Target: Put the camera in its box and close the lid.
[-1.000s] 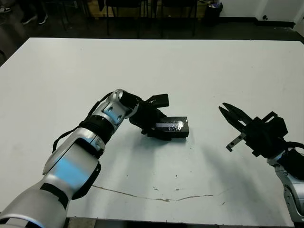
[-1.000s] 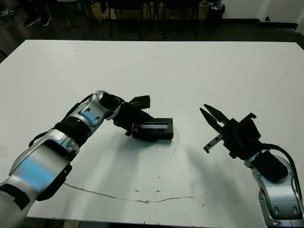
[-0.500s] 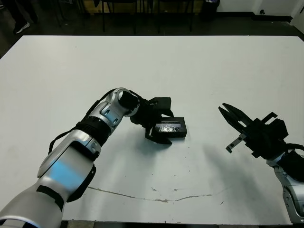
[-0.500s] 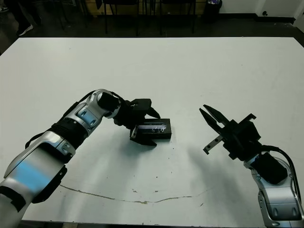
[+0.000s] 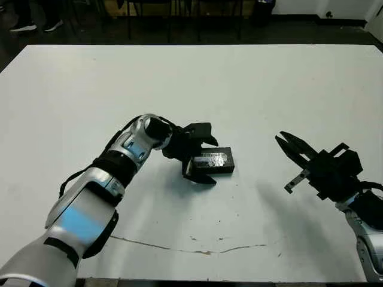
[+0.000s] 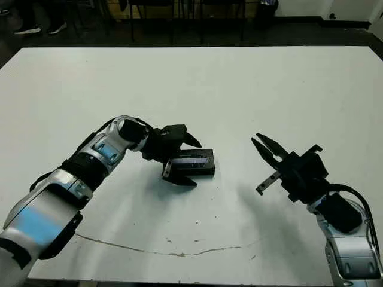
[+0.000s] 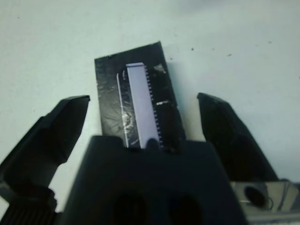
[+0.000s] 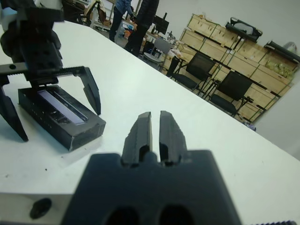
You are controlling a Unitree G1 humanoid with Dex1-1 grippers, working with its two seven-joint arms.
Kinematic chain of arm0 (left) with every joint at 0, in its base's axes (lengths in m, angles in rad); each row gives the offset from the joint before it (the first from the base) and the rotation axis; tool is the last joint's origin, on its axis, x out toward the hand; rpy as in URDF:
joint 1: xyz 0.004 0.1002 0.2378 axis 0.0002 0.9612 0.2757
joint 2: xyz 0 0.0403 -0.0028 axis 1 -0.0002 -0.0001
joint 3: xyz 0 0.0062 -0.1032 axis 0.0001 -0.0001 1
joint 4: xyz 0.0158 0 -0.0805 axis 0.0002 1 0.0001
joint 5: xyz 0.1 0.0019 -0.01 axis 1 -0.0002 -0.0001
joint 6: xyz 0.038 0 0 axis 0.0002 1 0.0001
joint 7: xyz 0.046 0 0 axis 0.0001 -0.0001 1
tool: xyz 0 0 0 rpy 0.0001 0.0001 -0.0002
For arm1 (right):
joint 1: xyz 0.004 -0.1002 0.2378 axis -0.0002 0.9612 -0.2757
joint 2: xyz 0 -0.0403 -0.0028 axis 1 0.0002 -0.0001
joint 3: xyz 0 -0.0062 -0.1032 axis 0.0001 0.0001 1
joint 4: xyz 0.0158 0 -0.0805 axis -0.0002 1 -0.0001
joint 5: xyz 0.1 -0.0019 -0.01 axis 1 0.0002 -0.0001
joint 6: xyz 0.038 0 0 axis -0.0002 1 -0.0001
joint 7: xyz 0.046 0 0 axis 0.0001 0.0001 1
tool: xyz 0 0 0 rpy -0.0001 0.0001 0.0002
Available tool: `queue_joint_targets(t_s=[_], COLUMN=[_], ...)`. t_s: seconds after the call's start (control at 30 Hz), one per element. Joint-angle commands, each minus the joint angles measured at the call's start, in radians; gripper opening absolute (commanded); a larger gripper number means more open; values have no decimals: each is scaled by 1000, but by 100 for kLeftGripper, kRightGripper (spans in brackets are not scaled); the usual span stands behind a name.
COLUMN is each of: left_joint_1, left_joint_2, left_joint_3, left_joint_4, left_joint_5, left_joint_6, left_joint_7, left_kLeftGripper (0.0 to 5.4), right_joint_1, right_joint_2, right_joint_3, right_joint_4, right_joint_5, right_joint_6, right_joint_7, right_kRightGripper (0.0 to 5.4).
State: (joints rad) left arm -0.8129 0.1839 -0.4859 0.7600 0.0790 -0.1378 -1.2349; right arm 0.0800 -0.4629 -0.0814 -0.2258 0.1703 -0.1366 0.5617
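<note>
The box [image 5: 222,170] lies near the table's middle as one shut black block. The lid [image 5: 213,159] sits flat on top of it, its silvery patch facing up, and shows as a pale strip in the left wrist view [image 7: 140,110]. My left gripper [image 5: 215,161] is open and straddles the box's left end, one finger on each long side, neither clearly touching. The camera is out of view. My right gripper [image 8: 154,117] is shut on nothing and hovers above the table to the right of the box, pointing toward it [image 5: 282,139].
The white table [image 5: 269,84] has a thin brownish scratch line [image 5: 197,251] near its front edge. Chairs and a dark floor lie beyond the far edge. In the right wrist view, people stand by stacked crates [image 8: 220,37] far behind.
My left gripper's fingers have spread wider and now stand on both sides of the box, which has turned slightly. The head camera shifted a little. The right arm has not moved.
</note>
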Motion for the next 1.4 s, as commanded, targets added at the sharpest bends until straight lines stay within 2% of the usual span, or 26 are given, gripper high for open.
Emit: queue_joint_targets(t_s=[0.03, 0.3, 0.47, 0.53, 0.77, 0.87, 0.93, 1.0, 1.13, 1.3, 1.4], left_joint_1=[89, 206, 296, 321, 419, 517, 568, 603, 624, 605, 593], left_joint_2=[86, 253, 356, 390, 433, 367, 272, 168, 28, -59, -107], left_joint_3=[8, 111, 197, 223, 358, 459, 513, 533, 493, 407, 347], left_joint_4=[-44, -344, -531, -586, -704, -869, -981, -1077, -1174, -1170, -1168], left_joint_5=[14, -101, -179, -197, -275, -320, -369, -383, -365, -347, -322], left_joint_6=[46, 186, 239, 271, 320, 425, 517, 577, 618, 611, 673], left_joint_7=[-33, -104, -111, -102, 16, 227, 403, 578, 794, 893, 970], left_kLeftGripper=[539, 539, 539, 539, 539, 539, 539, 523, 461, 365, 309], right_joint_1=[5, -2, -2, -7, -8, -9, -11, -13, -9, -9, -6], right_joint_2=[3, 4, 2, 5, 0, -3, -1, 0, -9, -7, -5], right_joint_3=[3, 7, 11, 14, 20, 23, 24, 26, 28, 24, 24], right_joint_4=[16, 26, 8, 17, 8, 2, -2, -10, -50, -55, -63], right_joint_5=[-3, 3, -6, -5, -14, -25, -24, -23, -52, -50, -54], right_joint_6=[-2, 0, 30, 12, 27, 35, 43, 57, 96, 98, 109], right_joint_7=[-1, 3, -8, -4, -15, -22, -24, -27, -47, -47, -54], right_kRightGripper=[0, 0, 0, 0, 0, 0, 0, 0, 0, 0, 0])
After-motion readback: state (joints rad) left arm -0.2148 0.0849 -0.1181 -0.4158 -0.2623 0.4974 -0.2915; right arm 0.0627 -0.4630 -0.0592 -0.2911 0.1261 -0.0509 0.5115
